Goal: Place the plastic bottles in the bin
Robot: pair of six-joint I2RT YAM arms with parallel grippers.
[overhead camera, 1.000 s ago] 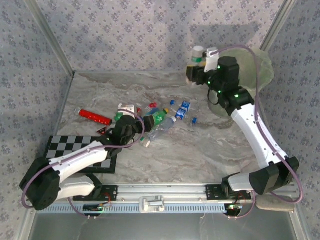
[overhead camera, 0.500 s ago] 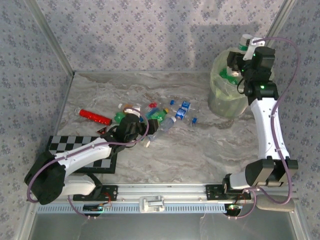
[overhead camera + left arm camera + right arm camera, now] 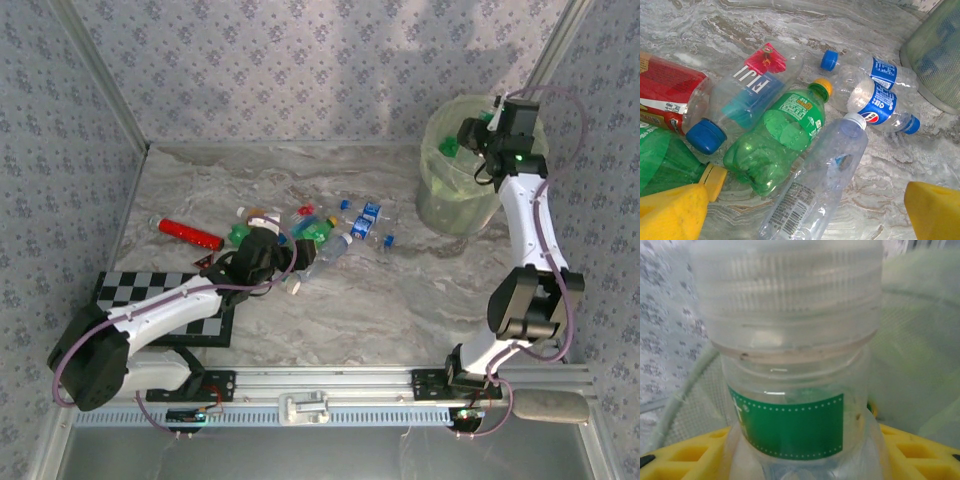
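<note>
Okay, the big table has the bin standing at its far right corner. My right arm rises from the near right edge, bends at the elbow and reaches far. This puts the right gripper over the bin's open top. Its yellow fingers are opening around a clear bottle with a green label, and the cap points away from them.

I think this step is the drop. To do it well, I want the whole bottle inside the ring of the rim before I let go. If it hangs over the edge, it could hit the rim and bounce out. Then I should open the fingers wide in one go, so the bottle falls straight into the bag.

My left arm lies low. It reaches from the near left, over the checkerboard, to the heap of bottles in the middle of the table. The left gripper has its fingers wide apart and holds nothing. A long clear bottle lies between them, and a green bottle touches its left side.
</note>
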